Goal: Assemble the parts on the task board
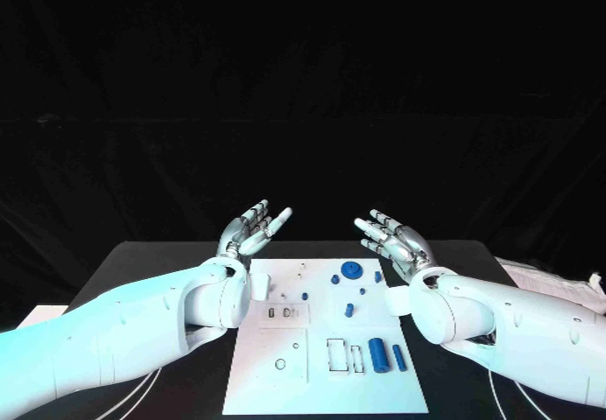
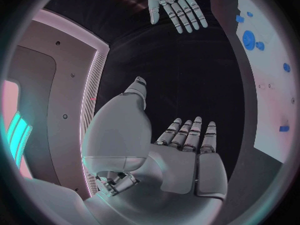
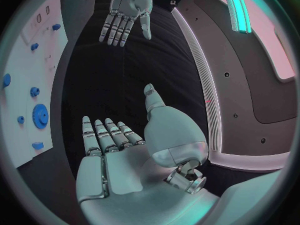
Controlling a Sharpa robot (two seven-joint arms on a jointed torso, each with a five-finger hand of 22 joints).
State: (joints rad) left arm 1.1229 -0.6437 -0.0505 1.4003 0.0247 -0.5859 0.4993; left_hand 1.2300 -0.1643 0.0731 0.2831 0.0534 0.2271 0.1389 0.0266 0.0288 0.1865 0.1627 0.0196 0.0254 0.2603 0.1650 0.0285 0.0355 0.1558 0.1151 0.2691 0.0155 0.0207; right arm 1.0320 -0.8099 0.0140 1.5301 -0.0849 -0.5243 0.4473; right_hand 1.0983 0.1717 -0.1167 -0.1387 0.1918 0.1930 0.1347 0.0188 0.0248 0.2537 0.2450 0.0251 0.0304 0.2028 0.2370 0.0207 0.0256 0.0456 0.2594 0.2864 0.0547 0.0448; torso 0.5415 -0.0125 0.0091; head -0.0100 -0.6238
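With both the left hand (image 1: 250,229) and right hand (image 1: 395,240) empty, fingers spread, above the task board (image 1: 285,381), lower one hand onto a single blue part (image 1: 377,355) before closing

We see a very dark room with black all around. A cool blue-green light falls on the left arm (image 1: 114,337), so it looks teal, while the task board (image 1: 271,385) shines bright white against the black bench (image 1: 151,262). In both wrist views the picture is a round circle, and straight edges bend near its rim. The rim looks soft and blurry. Pink and green glow shows on the panels at the sides there.
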